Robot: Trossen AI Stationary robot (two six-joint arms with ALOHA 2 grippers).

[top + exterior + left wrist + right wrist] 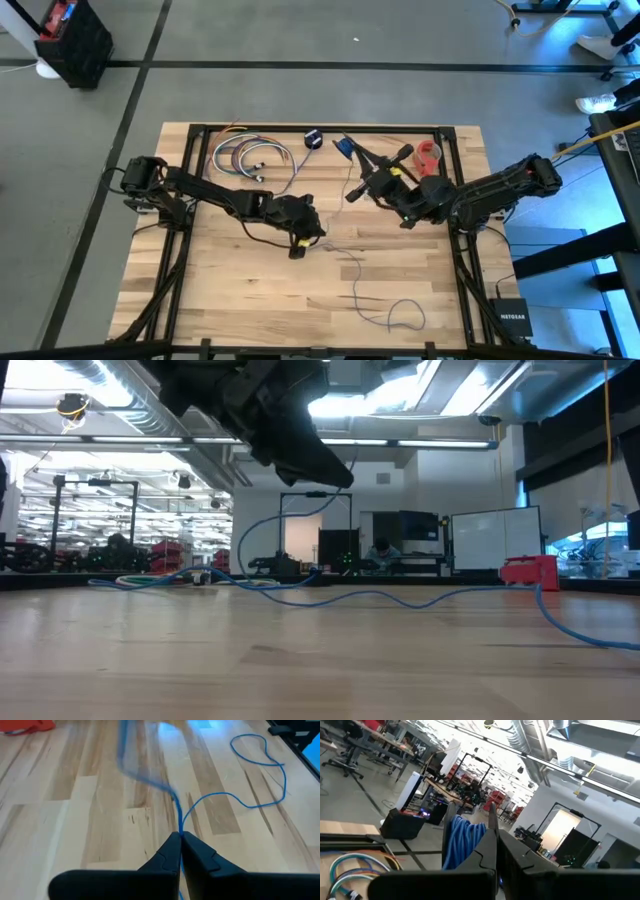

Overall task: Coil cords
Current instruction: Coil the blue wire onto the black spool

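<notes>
Left gripper (pixel 180 837) low over table (pixel 200 290) centre, fingers (pixel 165 857) pinched on thin cord (pixel 210 800). Cord runs from fingertips, ends in loose loop well beyond. Right gripper (pixel 492 840) raised above far side of table, clamped on coiled turns of same cord. Multicoloured cable bundle (pixel 245 157) lies apart.

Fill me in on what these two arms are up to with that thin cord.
They are coiling the cord. The left end effector is shut on a stretch of it near the middle of the table. The right end effector, raised toward the far side, is shut on a bunch of wound loops. The rest trails loose toward the near edge.
</notes>
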